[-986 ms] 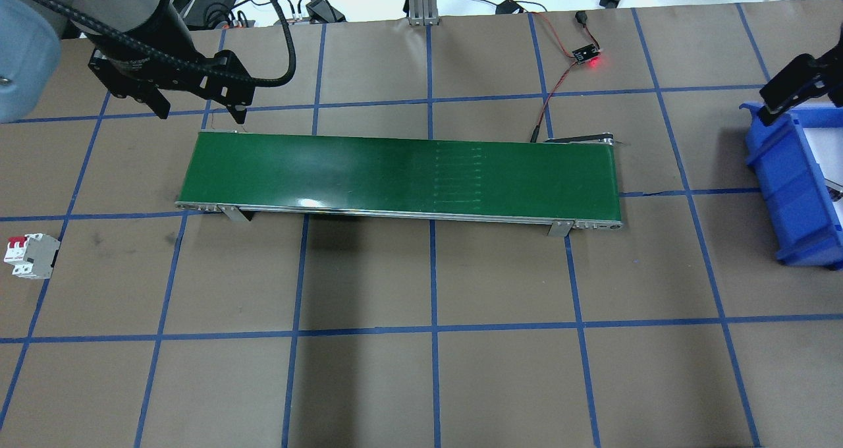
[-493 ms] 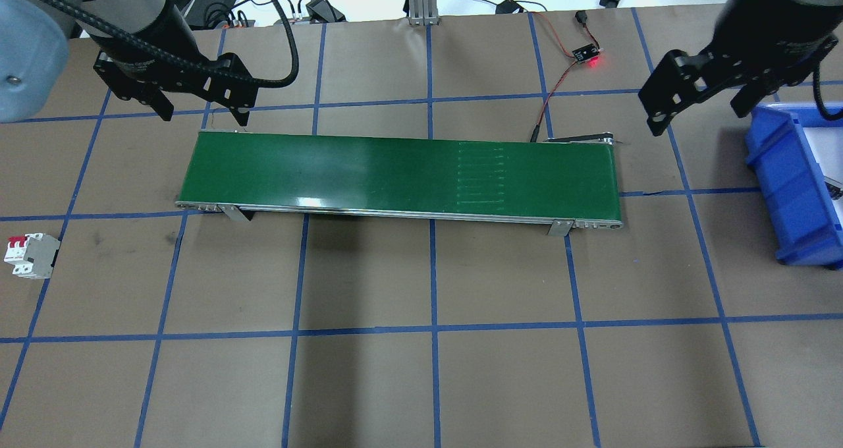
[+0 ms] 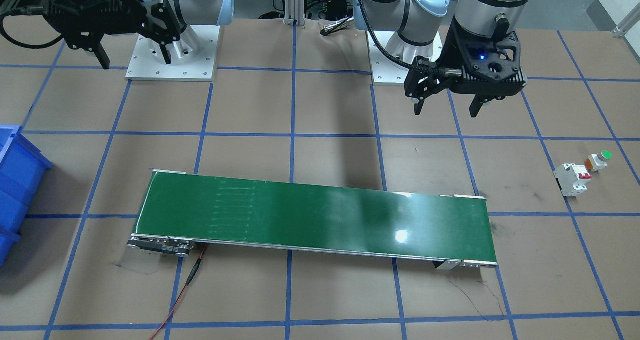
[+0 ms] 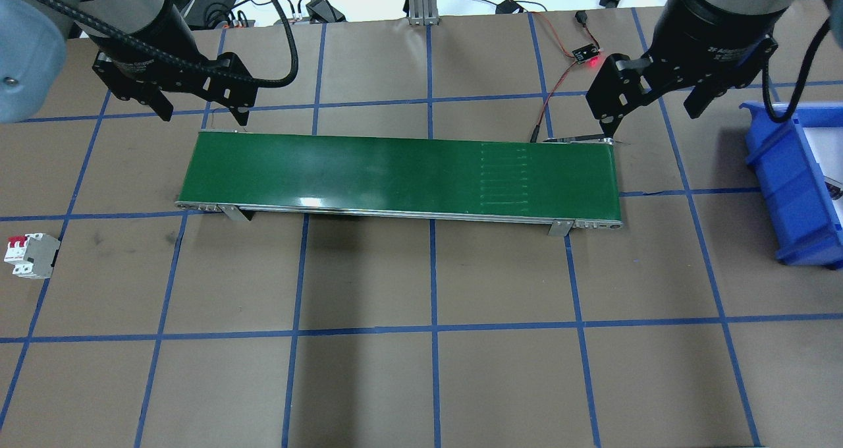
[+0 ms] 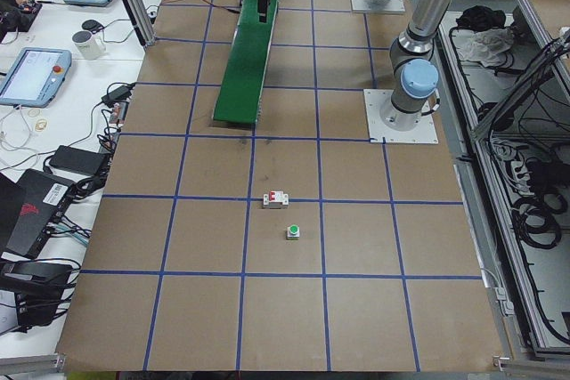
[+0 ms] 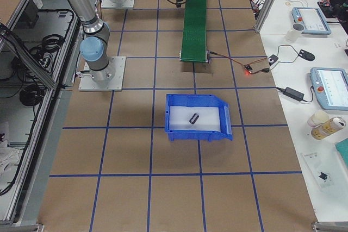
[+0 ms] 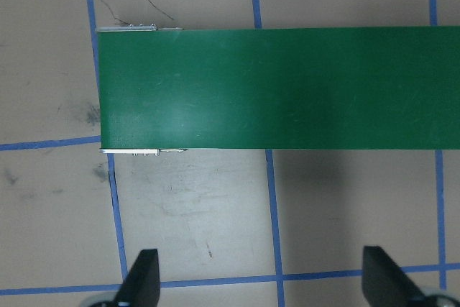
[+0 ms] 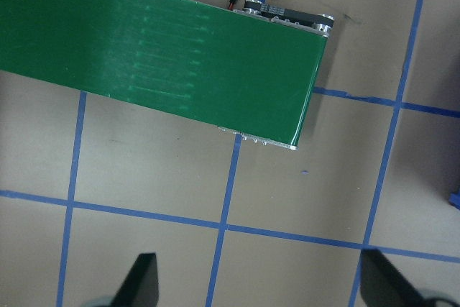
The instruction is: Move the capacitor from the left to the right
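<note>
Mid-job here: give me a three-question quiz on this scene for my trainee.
1. True or false: the capacitor lies in the bin.
2. Which part stands beside the breaker? A) button B) capacitor C) bin
3. Fill in: the left pincer and the right pincer are both ____.
Key: 1 true; 2 A; 3 open.
</note>
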You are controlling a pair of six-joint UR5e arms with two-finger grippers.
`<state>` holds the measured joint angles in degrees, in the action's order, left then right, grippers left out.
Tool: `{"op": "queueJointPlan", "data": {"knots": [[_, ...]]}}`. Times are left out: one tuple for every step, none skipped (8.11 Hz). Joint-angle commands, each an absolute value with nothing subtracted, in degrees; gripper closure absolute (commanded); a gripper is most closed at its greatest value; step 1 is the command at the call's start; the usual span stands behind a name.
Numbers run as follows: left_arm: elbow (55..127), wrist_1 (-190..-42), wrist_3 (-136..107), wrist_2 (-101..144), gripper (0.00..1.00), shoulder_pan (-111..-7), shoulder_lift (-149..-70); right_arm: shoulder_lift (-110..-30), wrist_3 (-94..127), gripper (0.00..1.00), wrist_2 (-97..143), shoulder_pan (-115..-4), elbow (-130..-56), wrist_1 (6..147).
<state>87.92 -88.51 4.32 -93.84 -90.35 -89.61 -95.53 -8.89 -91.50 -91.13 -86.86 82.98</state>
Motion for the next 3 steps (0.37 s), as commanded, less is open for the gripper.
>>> {"op": "queueJointPlan", "data": {"knots": [[88.1,-88.5,4.3,-93.8,0.0,-90.4,-89.6,-93.5,-7.5,0.0,-91.7,-92.0,-86.4,85.9],[87.9,-88.5,4.3,-93.8,0.0,-90.4,-89.6,-93.4,-7.5,0.0,-93.1,-92.1,-86.4,86.0],[87.9,-88.5,4.3,-93.8,0.0,-90.4,-89.6,-93.3,-7.5,0.0,-93.3,-92.1,-86.4,86.1]]}}
